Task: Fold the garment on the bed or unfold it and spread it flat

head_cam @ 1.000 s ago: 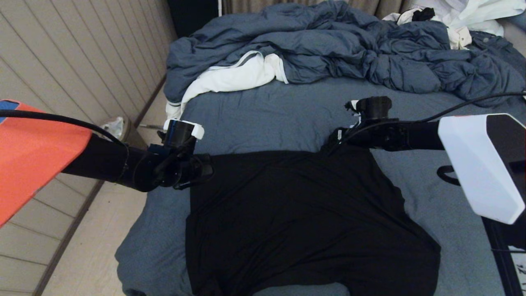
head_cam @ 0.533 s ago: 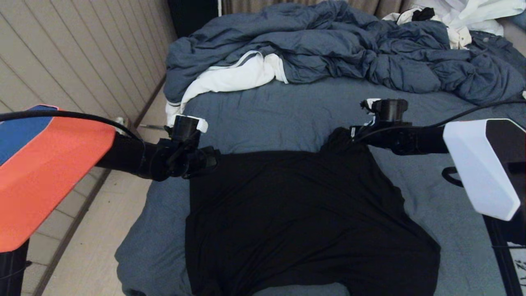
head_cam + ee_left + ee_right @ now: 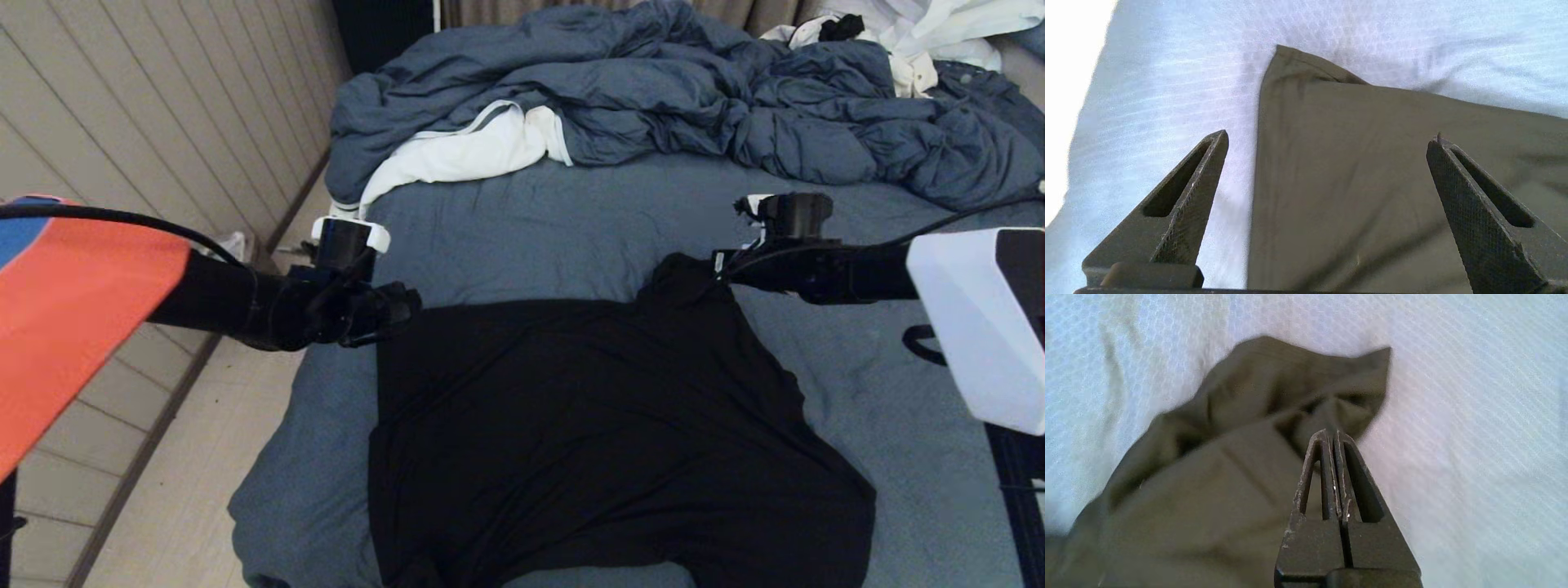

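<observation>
You are spreading the garment [image 3: 588, 433]: right gripper [image 3: 1331, 437] shut but empty over its far corner, left gripper [image 3: 1327, 163] hovering wide open, both drawing away.

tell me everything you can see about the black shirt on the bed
The garment is a plain black thin-looking T-shirt, no print showing, lying mostly flat on the bed. Its far right corner is bunched on the bed, not held by the right claw, which is shut. The left claw is open, spanning the flat far left corner, without gripping it.
</observation>
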Motion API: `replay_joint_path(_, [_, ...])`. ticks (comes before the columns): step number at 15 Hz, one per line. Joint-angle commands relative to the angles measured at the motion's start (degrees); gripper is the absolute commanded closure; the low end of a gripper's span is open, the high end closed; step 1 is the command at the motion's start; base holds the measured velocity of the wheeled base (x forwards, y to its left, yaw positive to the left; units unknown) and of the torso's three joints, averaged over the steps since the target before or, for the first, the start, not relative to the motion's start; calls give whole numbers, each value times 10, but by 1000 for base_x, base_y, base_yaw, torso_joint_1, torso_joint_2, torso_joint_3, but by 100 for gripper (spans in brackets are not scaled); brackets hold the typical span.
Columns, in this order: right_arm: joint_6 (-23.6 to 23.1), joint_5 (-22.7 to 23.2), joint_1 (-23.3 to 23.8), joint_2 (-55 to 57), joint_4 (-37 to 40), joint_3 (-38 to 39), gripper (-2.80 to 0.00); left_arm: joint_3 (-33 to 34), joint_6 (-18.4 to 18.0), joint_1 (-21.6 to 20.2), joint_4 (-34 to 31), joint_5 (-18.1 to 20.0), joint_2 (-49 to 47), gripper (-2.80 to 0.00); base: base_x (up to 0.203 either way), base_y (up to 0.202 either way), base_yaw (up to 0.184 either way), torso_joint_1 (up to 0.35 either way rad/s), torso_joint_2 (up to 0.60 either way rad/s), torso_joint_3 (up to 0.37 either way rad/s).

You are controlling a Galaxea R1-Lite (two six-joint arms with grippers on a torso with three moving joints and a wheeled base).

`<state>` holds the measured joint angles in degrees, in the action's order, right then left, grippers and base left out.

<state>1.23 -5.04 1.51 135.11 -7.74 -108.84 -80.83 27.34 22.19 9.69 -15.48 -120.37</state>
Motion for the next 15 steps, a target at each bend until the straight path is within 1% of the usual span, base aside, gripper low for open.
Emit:
replay_joint_path(1, [8, 11, 0, -98, 22, 77, 0, 66, -7, -7, -2, -1, 128, -280, 0, 0, 0, 0, 0, 0])
replay_joint_path(3, [15, 54, 8, -195, 29, 189, 0, 138, -26, -33, -3, -1, 244, -280, 0, 0, 0, 0, 0, 0])
replay_joint_path(5, [18, 109, 23, -319, 34, 315, 0, 218, -58, -85, -9, -1, 375, -280, 0, 0, 0, 0, 0, 0])
replay_joint_path(7, [19, 138, 39, -441, 36, 435, 0, 292, -87, -140, -27, 4, 498, -280, 0, 0, 0, 0, 0, 0])
replay_joint_path(8, [18, 148, 48, -506, 36, 489, 0, 323, -99, -165, -44, 16, 560, -280, 0, 0, 0, 0, 0, 0])
replay_joint_path(10, [16, 160, 64, -632, 37, 594, 0, 367, -112, -195, -109, 59, 673, -280, 0, 0, 0, 0, 0, 0])
replay_joint_path(11, [13, 164, 69, -695, 38, 643, 0, 387, -114, -204, -152, 82, 728, -280, 0, 0, 0, 0, 0, 0])
replay_joint_path(13, [6, 169, 76, -811, 42, 728, 0, 443, -117, -215, -214, 112, 827, -280, 0, 0, 0, 0, 0, 0])
replay_joint_path(15, [-1, 172, 78, -913, 66, 790, 0, 513, -119, -220, -244, 127, 913, -280, 0, 0, 0, 0, 0, 0])
